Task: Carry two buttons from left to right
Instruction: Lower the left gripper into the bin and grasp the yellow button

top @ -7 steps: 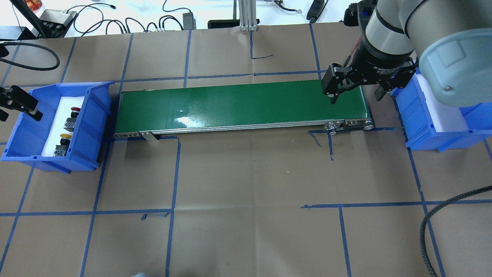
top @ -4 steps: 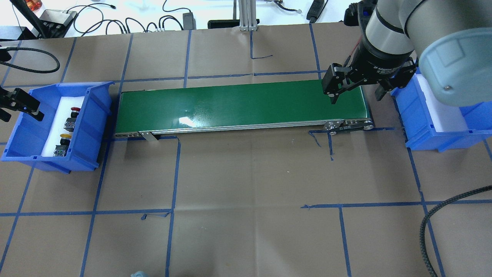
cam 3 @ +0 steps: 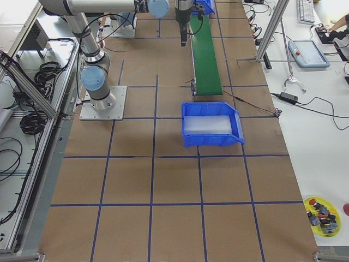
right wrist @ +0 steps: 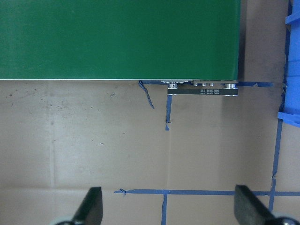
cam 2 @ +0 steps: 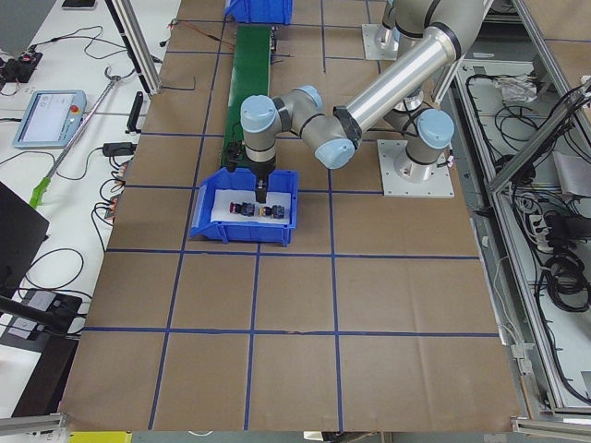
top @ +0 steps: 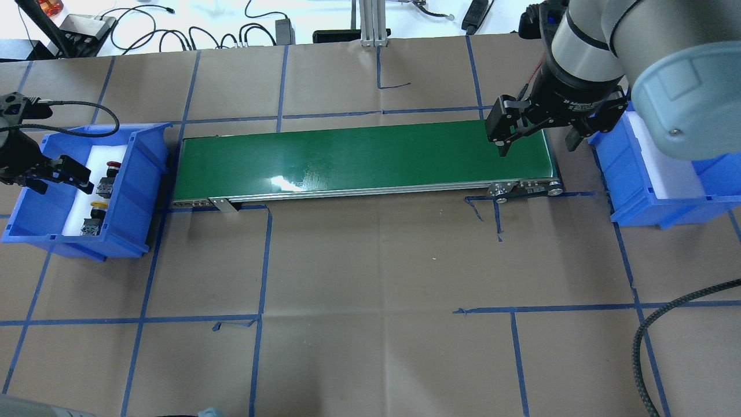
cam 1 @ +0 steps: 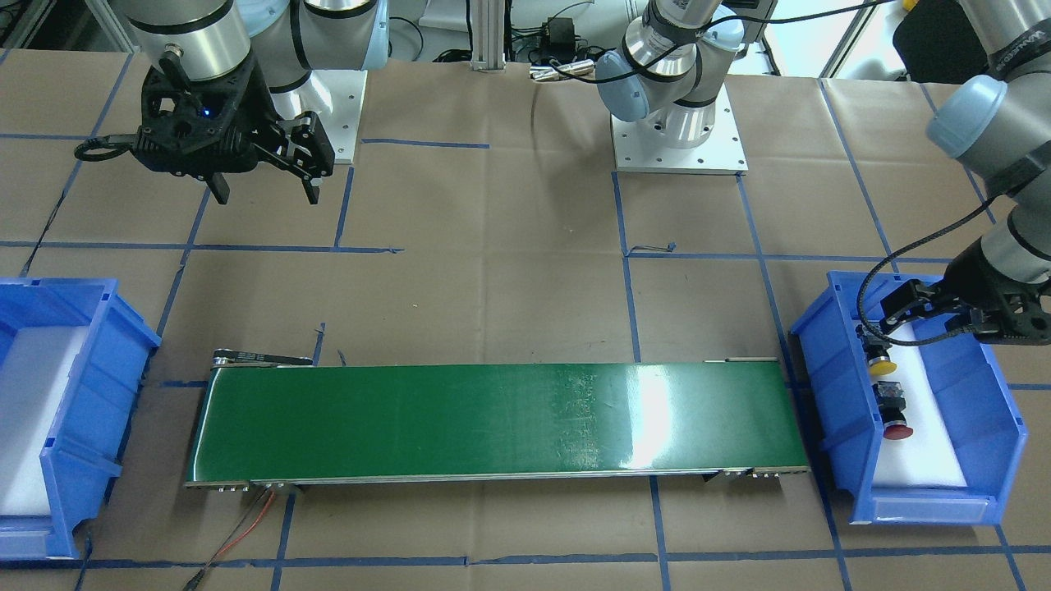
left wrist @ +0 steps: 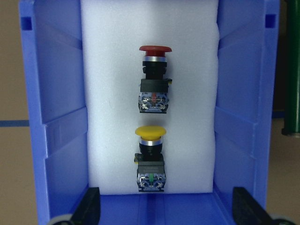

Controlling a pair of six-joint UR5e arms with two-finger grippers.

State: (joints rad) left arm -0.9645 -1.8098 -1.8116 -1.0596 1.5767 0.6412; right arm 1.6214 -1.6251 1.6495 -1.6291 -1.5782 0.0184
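Observation:
Two buttons lie on white foam in the left blue bin point(top: 140, 185): a red-capped button point(left wrist: 154, 79) and a yellow-capped button point(left wrist: 150, 157), each with a black boxy body. In the overhead view the red button point(top: 109, 175) is farther back than the yellow button point(top: 96, 213). My left gripper point(top: 57, 180) hovers open above the buttons, holding nothing; the left wrist view shows its fingertips point(left wrist: 89, 208) wide apart. My right gripper point(top: 536, 145) hangs open and empty over the table just in front of the right end of the green conveyor belt point(top: 365, 156).
An empty blue bin point(top: 634, 194) lined with white foam stands right of the belt. Brown paper with blue tape lines covers the table. Cables and small devices lie along the far edge. A black cable point(top: 642, 341) loops at the near right.
My left gripper has mainly come down toward the left bin, moving only slightly sideways. The right gripper has barely moved. Both buttons lie where they were.

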